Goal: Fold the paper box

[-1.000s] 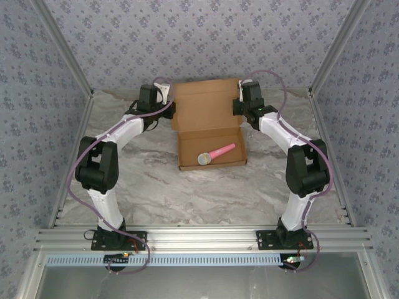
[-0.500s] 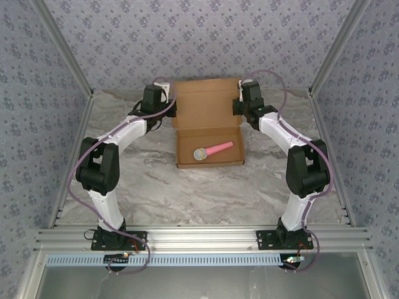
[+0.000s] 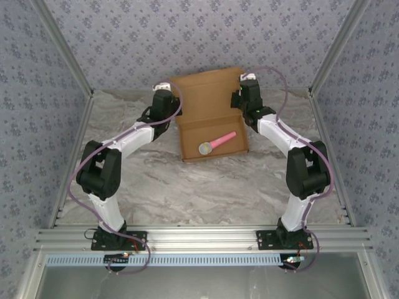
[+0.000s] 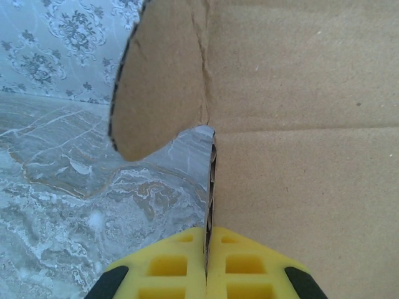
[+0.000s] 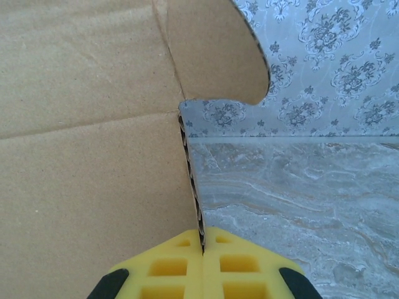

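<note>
Pinching the paper box (image 3: 201,132) from both sides is the whole story here. It sits between our two grippers at the far end of the tabletop (image 3: 187,187). Its tray (image 3: 215,156) looks to rest on the marble, and the big lid (image 3: 209,93) stands tipped up off it.

The left gripper (image 4: 207,265) has its yellow pads pressed together on the lid's left edge, and the corrugated edge runs straight out from between the fingertips. The right gripper (image 5: 202,261) does the mirror image on the lid's right edge, clamped on the cardboard too. We reckon grabbing both edges at once lets the lid swing evenly on its crease instead of twisting. It should also stop the tray skidding around.

Just ahead of the left gripper, past a little notch, a rounded ear flap (image 4: 159,81) sticks out from the lid. There's a matching ear (image 5: 218,50) ahead of the right gripper. Both are flat and unfolded, so our guess is they need tucking down inside the tray walls before the lid can shut. Gripping short of the notch leaves them free to bend.

Behind both grippers, back toward the arm bases, a pink stick (image 3: 218,142) with a round tip lies slantwise inside the tray. It's lying low, so we don't think it'll block the lid, though a jolt could roll it.
</note>
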`<state>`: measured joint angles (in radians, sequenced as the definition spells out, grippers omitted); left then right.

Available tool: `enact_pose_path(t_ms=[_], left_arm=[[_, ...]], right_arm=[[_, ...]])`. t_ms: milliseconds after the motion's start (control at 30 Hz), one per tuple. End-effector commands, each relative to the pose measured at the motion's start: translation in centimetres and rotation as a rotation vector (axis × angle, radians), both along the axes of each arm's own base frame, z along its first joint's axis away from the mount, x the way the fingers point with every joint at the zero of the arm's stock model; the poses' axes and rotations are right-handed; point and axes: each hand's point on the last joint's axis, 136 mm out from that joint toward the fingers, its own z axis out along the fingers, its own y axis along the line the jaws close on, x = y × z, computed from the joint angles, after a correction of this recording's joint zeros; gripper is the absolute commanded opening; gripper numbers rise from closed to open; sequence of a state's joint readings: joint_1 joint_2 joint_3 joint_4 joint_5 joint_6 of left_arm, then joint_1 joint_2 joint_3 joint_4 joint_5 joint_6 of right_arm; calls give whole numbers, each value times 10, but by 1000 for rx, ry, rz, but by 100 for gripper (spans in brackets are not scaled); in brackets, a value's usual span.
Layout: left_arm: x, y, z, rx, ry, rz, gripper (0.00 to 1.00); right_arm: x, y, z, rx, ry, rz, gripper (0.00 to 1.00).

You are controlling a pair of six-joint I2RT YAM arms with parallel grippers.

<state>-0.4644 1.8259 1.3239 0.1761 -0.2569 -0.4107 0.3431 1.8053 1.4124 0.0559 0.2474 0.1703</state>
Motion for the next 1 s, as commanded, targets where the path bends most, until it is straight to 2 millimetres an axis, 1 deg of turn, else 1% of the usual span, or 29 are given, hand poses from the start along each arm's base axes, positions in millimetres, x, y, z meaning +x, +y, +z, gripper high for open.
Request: enact_pose_path(t_ms=[0, 167, 300, 367, 400, 433, 533, 667, 833, 967], left_arm=[[-3, 2, 43, -59, -138, 66, 0], [-9, -2, 44, -47, -206, 66, 0], [-18, -2, 43, -43, -258, 69, 0], [-23, -3, 41, -52, -273, 70, 0], [-26, -4, 41, -52, -281, 72, 0], [-28, -5, 41, -56, -288, 76, 0], [-37, -11, 34, -57, -305, 87, 0], [-48, -7, 24, -60, -327, 145, 0], [-58, -14, 17, -34, -348, 139, 0], [-63, -22, 10, 14, -344, 106, 0]], right_arm=[[-1, 6, 26, 72, -92, 6, 1], [-4, 3, 22, 88, -125, 35, 2], [-9, -2, 21, 134, -159, 60, 2], [-11, -1, 19, 153, -168, 71, 2], [-11, -1, 23, 164, -182, 72, 2], [-16, -2, 9, 165, -159, 72, 2], [-20, -3, 3, 184, -162, 60, 2], [-26, -5, -3, 216, -162, 44, 2], [-34, -6, -8, 247, -149, 33, 3], [-42, -6, -13, 230, -123, 38, 5]])
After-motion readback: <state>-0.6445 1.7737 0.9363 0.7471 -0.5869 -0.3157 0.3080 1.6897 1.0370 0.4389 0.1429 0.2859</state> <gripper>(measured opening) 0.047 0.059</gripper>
